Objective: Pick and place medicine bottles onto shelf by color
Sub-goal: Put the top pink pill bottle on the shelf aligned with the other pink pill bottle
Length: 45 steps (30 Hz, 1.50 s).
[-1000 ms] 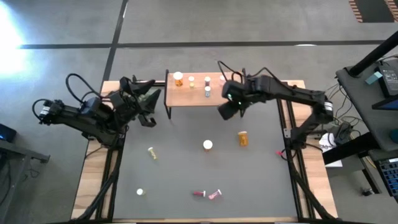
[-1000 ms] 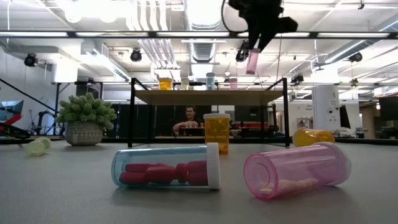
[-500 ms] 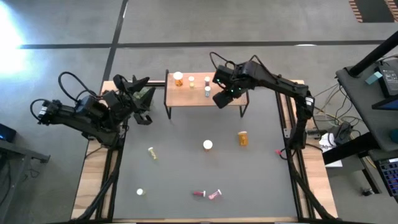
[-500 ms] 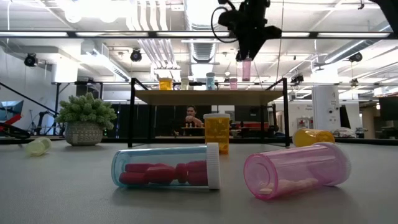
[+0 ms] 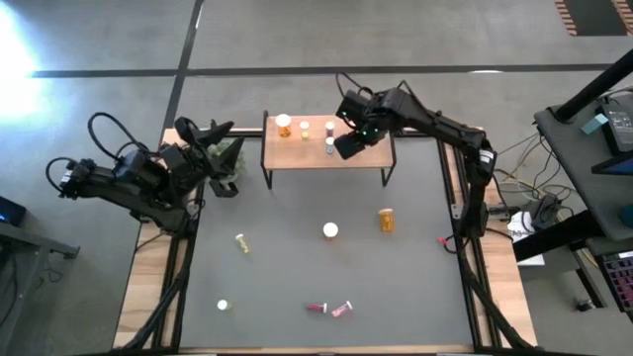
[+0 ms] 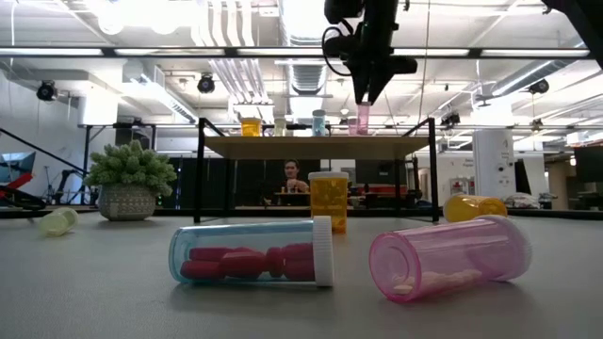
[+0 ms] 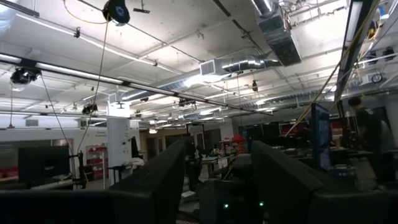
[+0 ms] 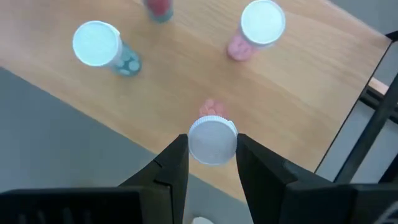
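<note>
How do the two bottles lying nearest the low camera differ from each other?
The blue bottle has its white cap on and holds red pills; the pink bottle has its closed base at the near end and its cap at the far end and looks almost empty. The blue bottle lies level, while the pink bottle is slightly tilted. Both are clear plastic and lie on their sides on the table.

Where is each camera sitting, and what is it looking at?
High view: above the table, looking straight down; both arms show, the right end effector over the shelf.
Low view: at tabletop height, looking level across lying bottles; one arm comes in from above.
Left wrist view: on the left arm, facing the room's ceiling; its own fingers show.
Right wrist view: looking down at the shelf; its fingers grip a pink bottle.
Shared: high, low and right wrist views all show the shelf.
</note>
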Tool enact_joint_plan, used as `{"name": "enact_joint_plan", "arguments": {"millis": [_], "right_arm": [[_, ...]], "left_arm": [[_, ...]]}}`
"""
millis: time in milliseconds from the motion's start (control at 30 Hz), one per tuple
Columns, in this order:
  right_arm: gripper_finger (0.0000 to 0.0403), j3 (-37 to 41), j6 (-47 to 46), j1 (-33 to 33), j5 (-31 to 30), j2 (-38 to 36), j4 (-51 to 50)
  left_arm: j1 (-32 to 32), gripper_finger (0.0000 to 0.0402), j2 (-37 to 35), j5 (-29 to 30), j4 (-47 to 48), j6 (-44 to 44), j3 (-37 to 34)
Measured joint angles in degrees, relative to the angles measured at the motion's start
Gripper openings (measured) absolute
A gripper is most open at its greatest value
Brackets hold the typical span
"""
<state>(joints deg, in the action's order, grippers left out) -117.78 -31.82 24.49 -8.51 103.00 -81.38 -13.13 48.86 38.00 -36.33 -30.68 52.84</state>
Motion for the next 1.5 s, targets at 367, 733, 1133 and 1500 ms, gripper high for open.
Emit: {"name": "enact_joint_plan", "arguments": {"millis": [367, 733, 1133, 1500], "right_arm": [[0.0114, 0.3, 1.99, 1.06, 1.64, 0.07, 0.43], [0.0114, 0.16, 4.47, 1.17, 1.23, 2.53, 1.57], [0.0114, 0.01, 5.49, 1.71, 1.49, 2.12, 2.35], [0.0151, 0.01, 6.05, 1.79, 1.03, 2.12, 2.66]], "left_arm": [[0.02, 0.0169, -1.18, 0.0, -0.39, -0.28, 0.0], [0.02, 0.0169, -2.11, 0.0, -0.2, -0.29, 0.0], [0.02, 0.0169, -2.17, 0.02, -0.12, -2.81, 0.0], [0.02, 0.0169, -2.13, 0.02, -0.16, -2.81, 0.0]]}}
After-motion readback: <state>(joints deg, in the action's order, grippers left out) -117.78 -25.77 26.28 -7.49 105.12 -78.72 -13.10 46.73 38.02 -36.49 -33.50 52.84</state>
